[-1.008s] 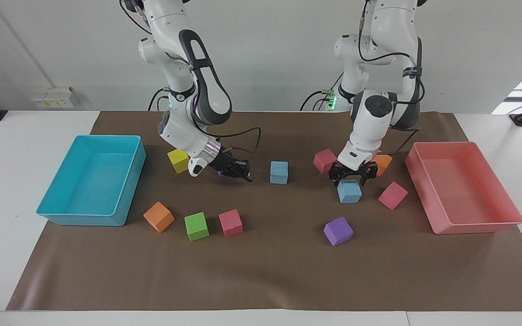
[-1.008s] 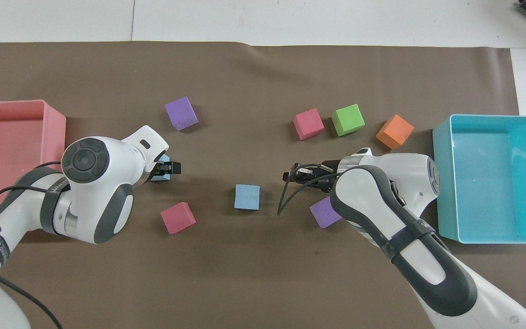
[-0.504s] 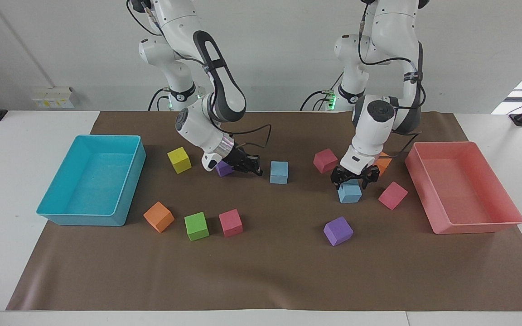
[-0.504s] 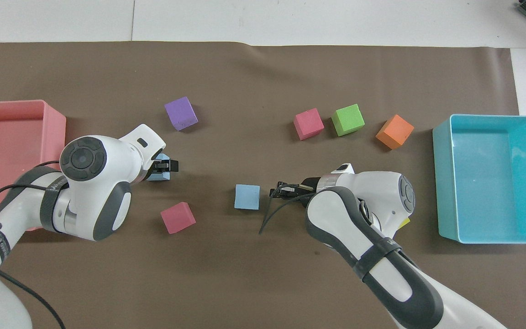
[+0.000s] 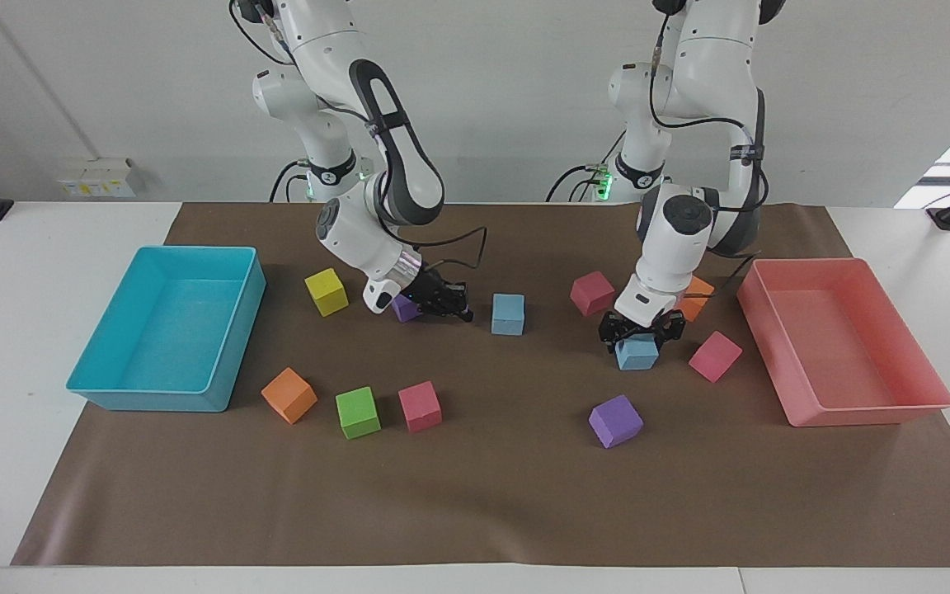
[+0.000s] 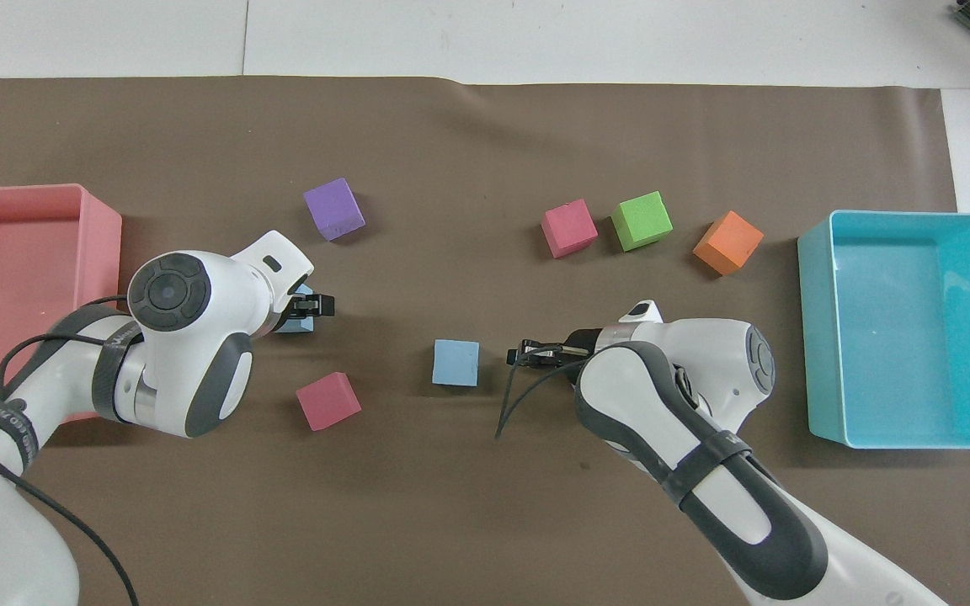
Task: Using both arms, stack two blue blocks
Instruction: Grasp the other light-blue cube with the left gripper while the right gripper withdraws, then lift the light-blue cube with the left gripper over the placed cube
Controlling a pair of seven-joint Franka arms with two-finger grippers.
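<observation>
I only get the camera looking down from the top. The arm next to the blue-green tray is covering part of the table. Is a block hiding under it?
Observer: Yes. The facing view shows a yellow cube there, beside the turquoise tray.
Operator: Is that the only one hiding there?
Observer: No, a purple cube sits close beside the right gripper, partly hidden by it.
Operator: What about under the other arm?
Observer: An orange cube lies under the left arm, toward the pink tray.
</observation>
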